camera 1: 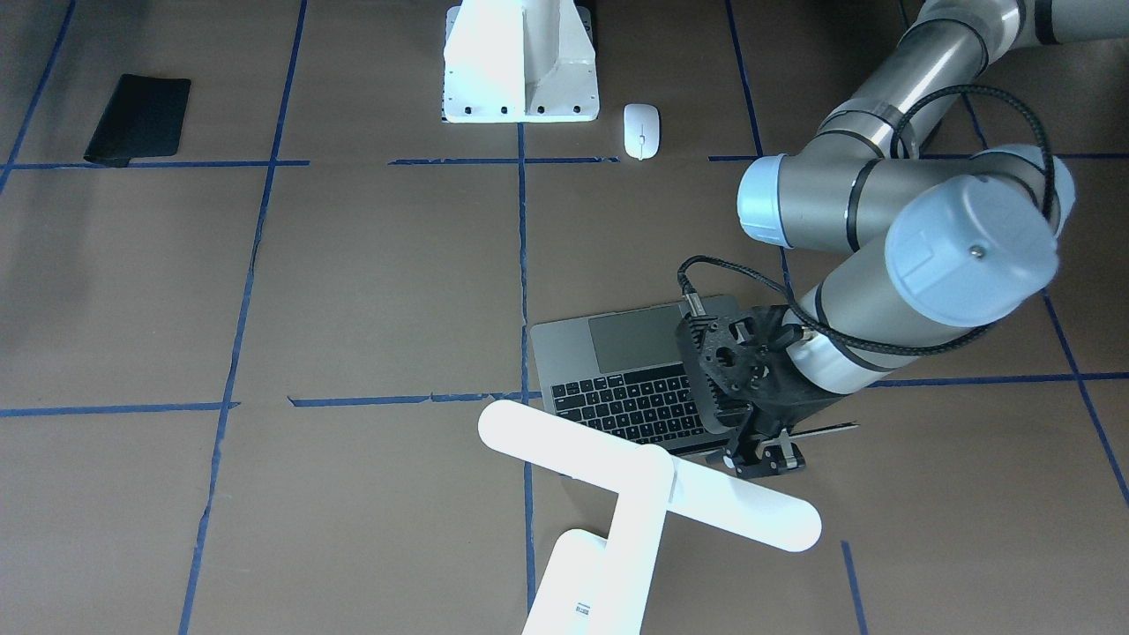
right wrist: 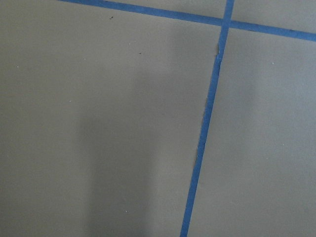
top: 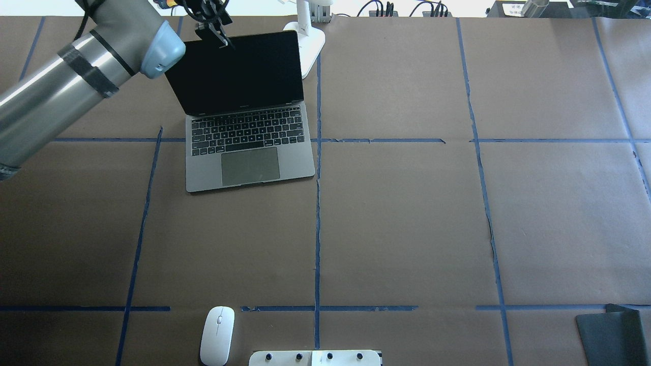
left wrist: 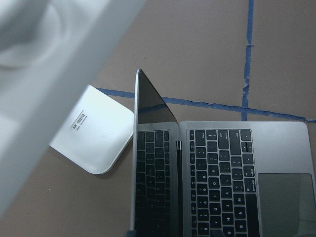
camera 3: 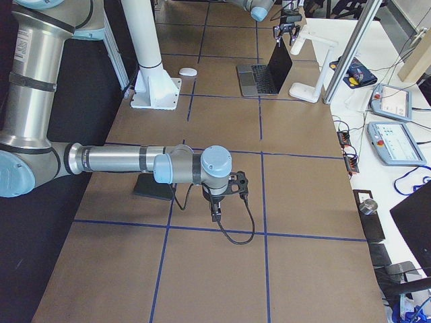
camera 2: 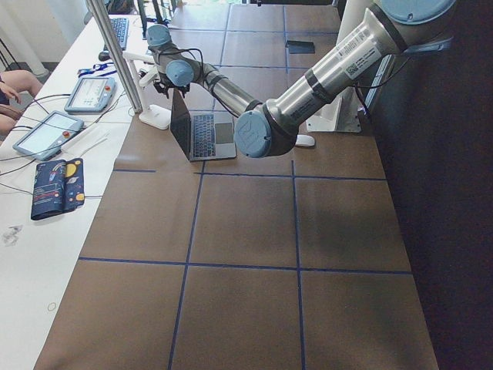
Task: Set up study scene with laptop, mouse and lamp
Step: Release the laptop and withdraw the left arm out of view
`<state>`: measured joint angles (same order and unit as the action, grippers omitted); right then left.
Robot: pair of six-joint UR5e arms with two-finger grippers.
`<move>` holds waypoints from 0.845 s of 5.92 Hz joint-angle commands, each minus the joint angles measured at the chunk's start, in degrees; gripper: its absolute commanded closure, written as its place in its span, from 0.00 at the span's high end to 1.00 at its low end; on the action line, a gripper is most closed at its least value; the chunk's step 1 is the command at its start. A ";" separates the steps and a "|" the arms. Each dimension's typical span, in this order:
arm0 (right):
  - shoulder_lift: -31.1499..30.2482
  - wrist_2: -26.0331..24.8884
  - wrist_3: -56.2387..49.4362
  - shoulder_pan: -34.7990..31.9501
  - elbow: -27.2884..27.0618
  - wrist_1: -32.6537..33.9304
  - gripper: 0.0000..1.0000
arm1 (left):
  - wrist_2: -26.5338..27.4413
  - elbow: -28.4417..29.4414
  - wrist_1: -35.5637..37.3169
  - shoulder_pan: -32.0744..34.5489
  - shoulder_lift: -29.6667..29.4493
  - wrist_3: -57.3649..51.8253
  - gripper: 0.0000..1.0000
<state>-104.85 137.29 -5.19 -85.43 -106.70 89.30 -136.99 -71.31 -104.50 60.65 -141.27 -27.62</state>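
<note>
An open dark-grey laptop (top: 244,127) sits far left on a brown paper desk (top: 407,213) gridded with blue tape (top: 317,229), with the white lamp (camera 1: 648,476) just behind it; a small printed label (left wrist: 79,120) on the lamp's base is too small to read. The left hand (top: 216,35) straddles the lid's top edge near its middle, though whether its fingers press the lid is unclear. The white mouse (top: 217,335) lies at the near edge beside a white pedestal (top: 315,358), well apart from the laptop across open desk. The right hand (camera 3: 215,214) points down over the right side, empty, though I cannot tell whether its fingers are open.
</note>
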 commanded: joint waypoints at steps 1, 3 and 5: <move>0.00 0.00 0.00 0.00 0.00 0.00 1.00 | -7.64 -8.96 0.70 5.59 9.53 0.20 0.98; 0.00 0.00 0.00 0.00 -0.09 0.00 1.00 | -7.24 -22.32 20.17 8.15 18.81 1.85 1.00; 0.26 0.09 2.00 0.00 -0.96 -0.26 1.00 | -3.31 -30.44 30.67 11.22 29.30 11.97 1.00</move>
<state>-104.72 137.31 -4.44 -85.43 -107.24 89.20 -142.56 -98.12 -77.46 70.14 -118.05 -18.33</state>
